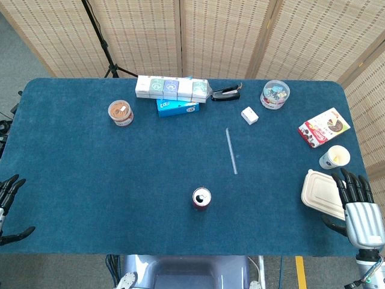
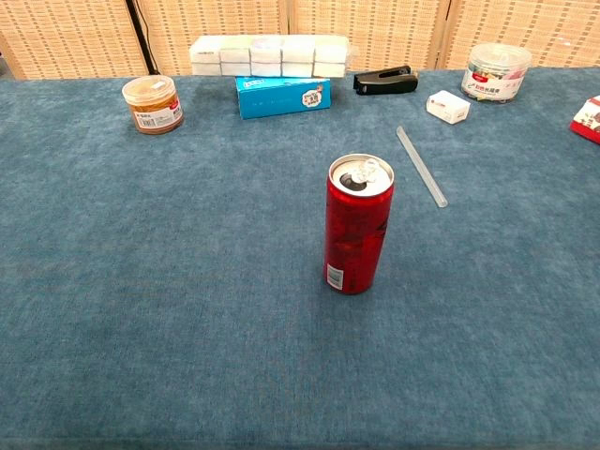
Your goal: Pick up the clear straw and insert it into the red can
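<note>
While both arms sit back at the near corners, the clear straw (image 1: 231, 151) lies flat on the blue bench (image 1: 90, 174), a little right of centre. Its long axis runs mostly away from the robot: the far end points toward the black stapler, and the near end leans slightly to the right. In the chest view the same straw (image 2: 422, 167) slants from upper left to lower right, beside and beyond the red can (image 2: 358, 225).

The red can (image 1: 201, 198) stands upright nearer the robot and a little left of the straw's near end, apart from it. Its top is open, with the tab raised over the mouth.

The left robot hand (image 1: 9, 208) shows at the left edge, its fingers spread and holding nothing, though only part of it is in frame. The right robot hand (image 1: 358, 205) rests at the right edge with fingers apart and empty, just beside a beige lidded food box (image 1: 322, 195).

Along the far side sit a brown-lidded jar (image 1: 121, 112), a row of white packs (image 1: 171, 88), a blue box (image 1: 177, 108), a black stapler (image 1: 225, 94) and a clear round tub (image 1: 275, 94). A snack box (image 1: 324, 127) and a paper cup (image 1: 334, 157) lie to the right. The cloth between straw and can is bare.
</note>
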